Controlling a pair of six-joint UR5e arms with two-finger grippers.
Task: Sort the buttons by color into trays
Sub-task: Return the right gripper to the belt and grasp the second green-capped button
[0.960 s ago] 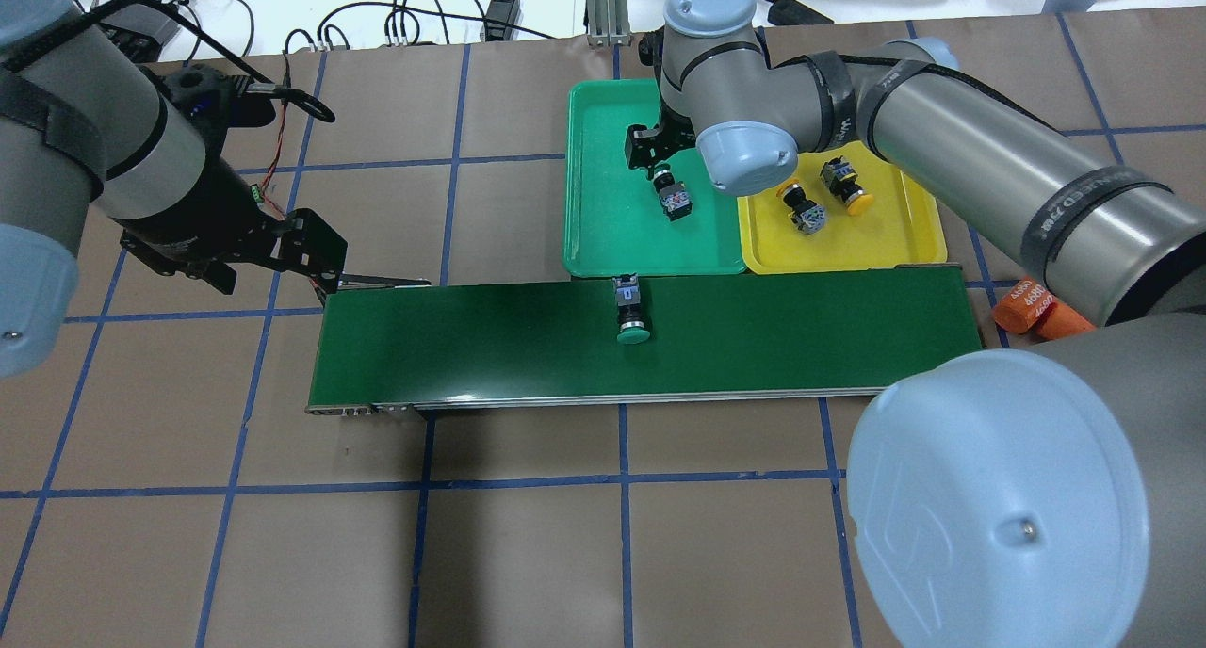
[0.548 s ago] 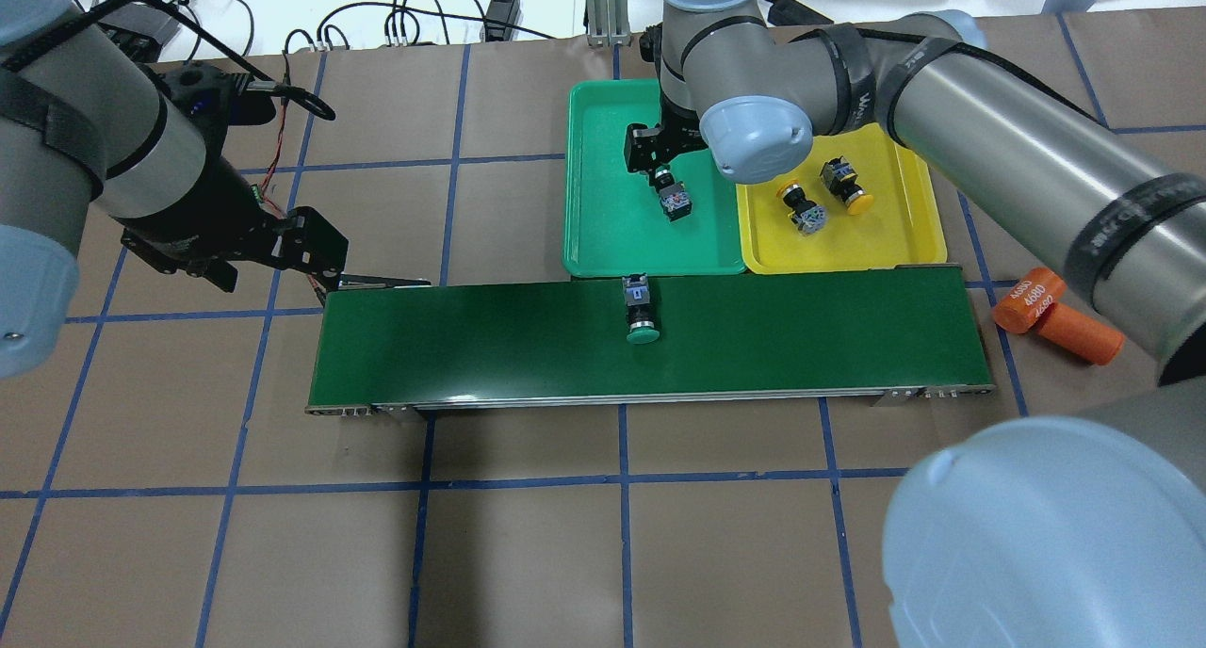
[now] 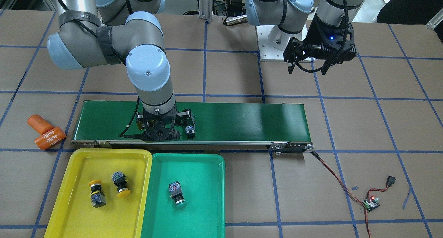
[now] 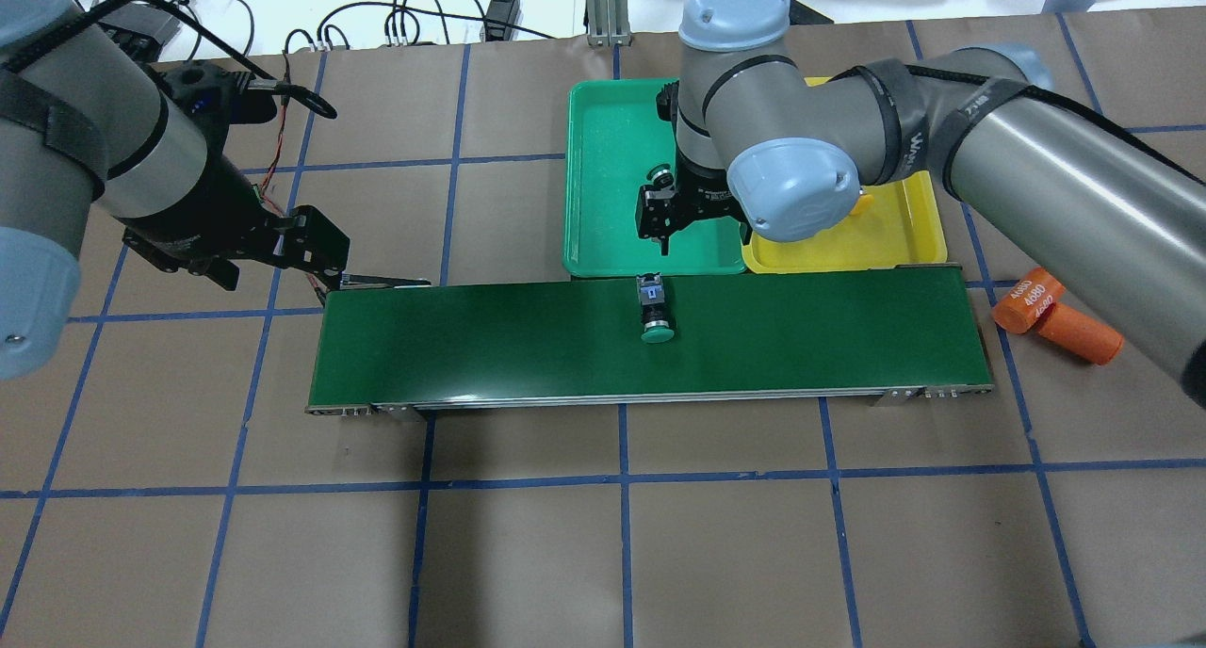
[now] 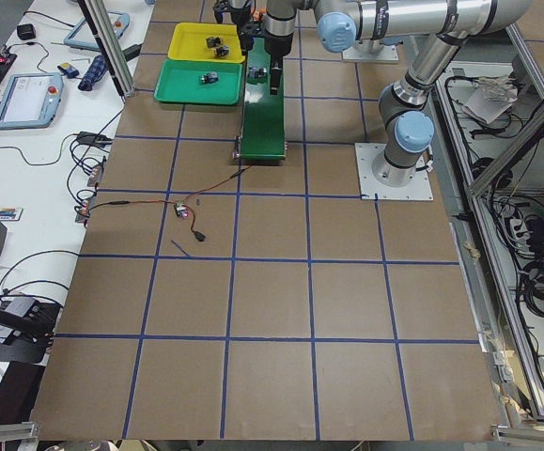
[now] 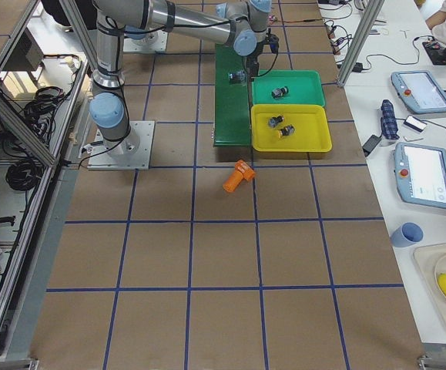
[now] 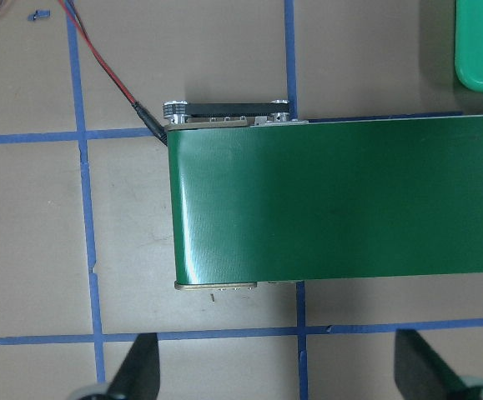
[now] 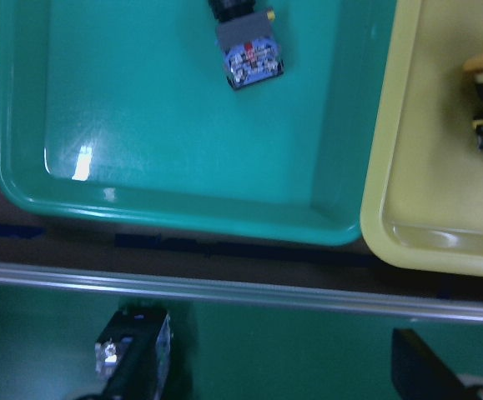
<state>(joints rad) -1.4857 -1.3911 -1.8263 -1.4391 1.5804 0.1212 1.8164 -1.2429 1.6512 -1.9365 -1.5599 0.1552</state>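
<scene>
1. One green button (image 4: 657,311) lies on its side on the conveyor belt (image 4: 471,337), just below the right gripper (image 4: 660,234) and on its robot-facing side. The gripper's fingers are spread apart and empty.
2. In the wrist view the button sits near one fingertip. The gripper should be centred first, then closed across the black body rather than the round cap.
3. Under the gripper's far side, the green tray (image 4: 603,158) holds one green button (image 3: 176,193); release is best made beside it.
4. Further off, the left gripper (image 7: 279,375) is held open.
</scene>
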